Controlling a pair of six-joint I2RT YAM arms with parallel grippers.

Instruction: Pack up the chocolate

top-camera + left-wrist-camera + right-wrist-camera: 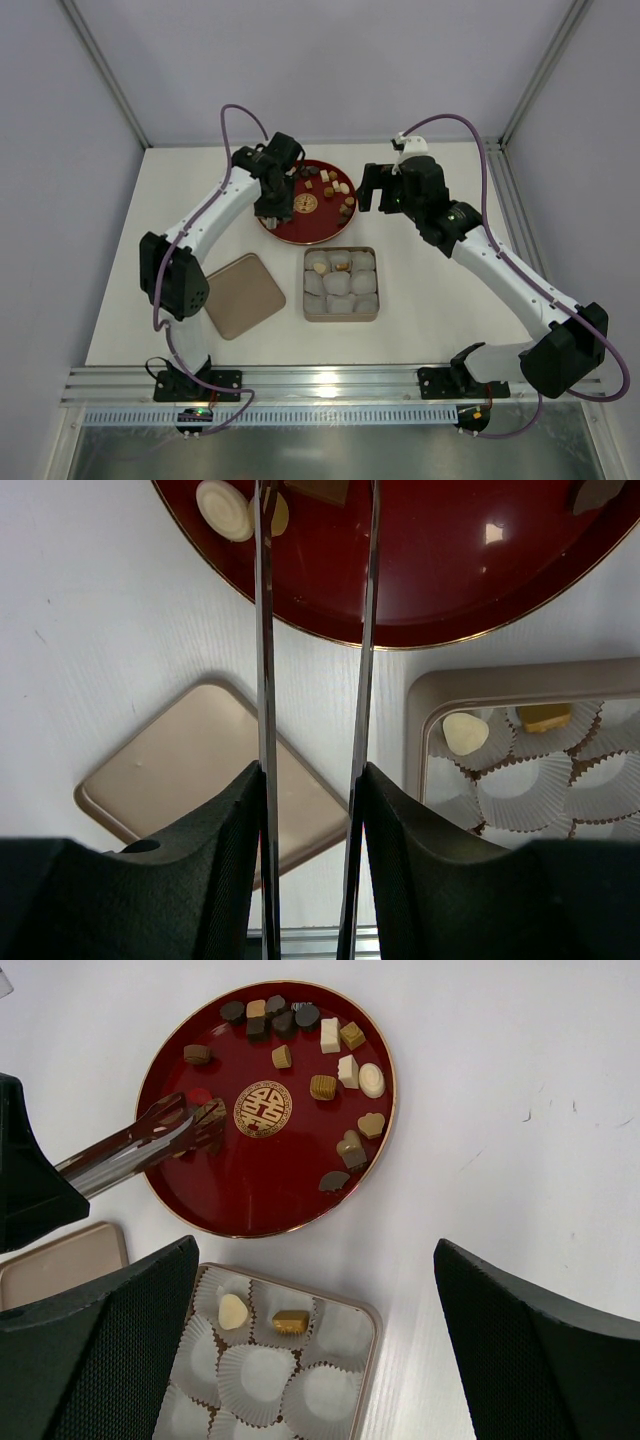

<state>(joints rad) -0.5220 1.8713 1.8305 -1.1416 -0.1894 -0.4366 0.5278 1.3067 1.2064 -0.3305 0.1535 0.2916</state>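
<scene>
Several chocolate pieces (330, 1035) in dark brown, tan and cream lie on the far half of a round red plate (260, 1195). My left gripper (312, 780) is shut on metal tongs (262, 630). The tong tips (205, 1120) rest on the plate's left side, with a small brown piece between them. My right gripper (315, 1260) hangs open and holds nothing, above the table to the right of the plate. The tan box (375, 1360) of white paper cups holds a cream piece (233, 1311) and a tan piece (291, 1321). From above, the left gripper (272, 203) is over the plate (300, 232) and the right gripper (378, 190) beside it.
The box's flat tan lid (243, 294) lies on the table left of the box (341, 318), near the left arm's elbow. A gold emblem (263, 1108) marks the plate's centre. A metal rail runs along the near table edge.
</scene>
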